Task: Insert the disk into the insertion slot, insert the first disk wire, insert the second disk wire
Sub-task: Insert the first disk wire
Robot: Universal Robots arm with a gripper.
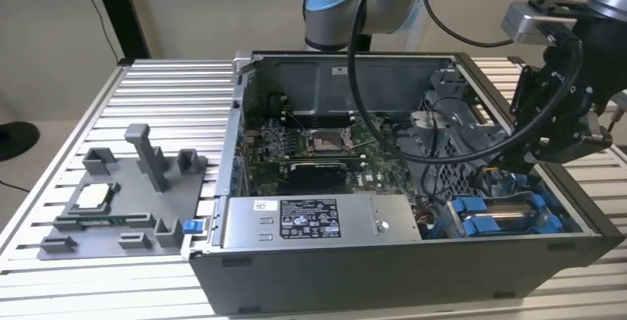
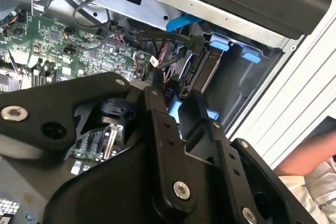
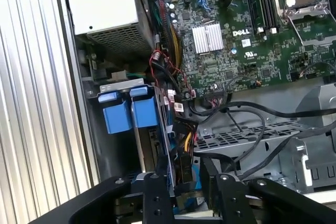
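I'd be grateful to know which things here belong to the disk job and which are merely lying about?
Job: gripper; drive bay with blue tabs; wires beside it.
Lying about: grey box with label; green circuit board; grey plastic holder.

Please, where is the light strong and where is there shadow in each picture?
Exterior view: the slatted table is bright, the computer case interior shaded. First wrist view: the table glares pale, the blue tabs are evenly lit. Second wrist view: the black claw looks dark against the washed-out table.
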